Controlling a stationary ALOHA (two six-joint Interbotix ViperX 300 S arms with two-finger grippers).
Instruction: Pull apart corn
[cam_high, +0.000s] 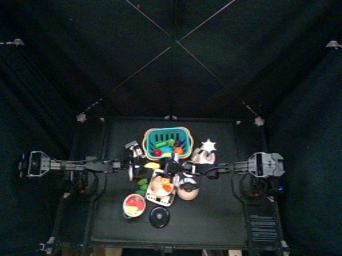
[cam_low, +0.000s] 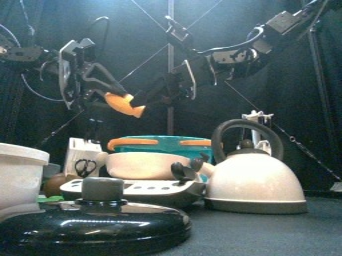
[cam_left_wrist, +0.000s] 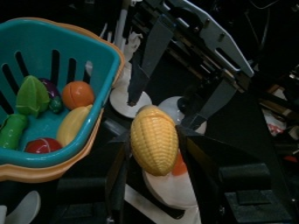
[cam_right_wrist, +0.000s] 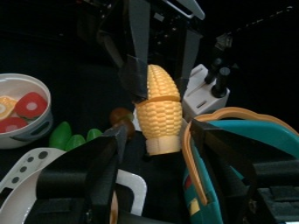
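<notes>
Both pairs of fingers are around the corn (cam_left_wrist: 156, 139) from opposite ends. In the left wrist view, the left gripper (cam_left_wrist: 158, 162) is held wide around the cob's pointed end, a plump yellow cob with rows of kernels, still in one piece; the basket (cam_left_wrist: 70, 48) with toy fruit is sitting just beside it. In the right wrist view, the right gripper (cam_right_wrist: 156, 140) is closing around the cob (cam_right_wrist: 162, 107) near its base, with the pointed tip between the left gripper's fingers. From above, the two arms are meeting over the table (cam_high: 114, 135) near the middle. From the front, the cob is being held in the air, left of the kettle (cam_low: 254, 178).
</notes>
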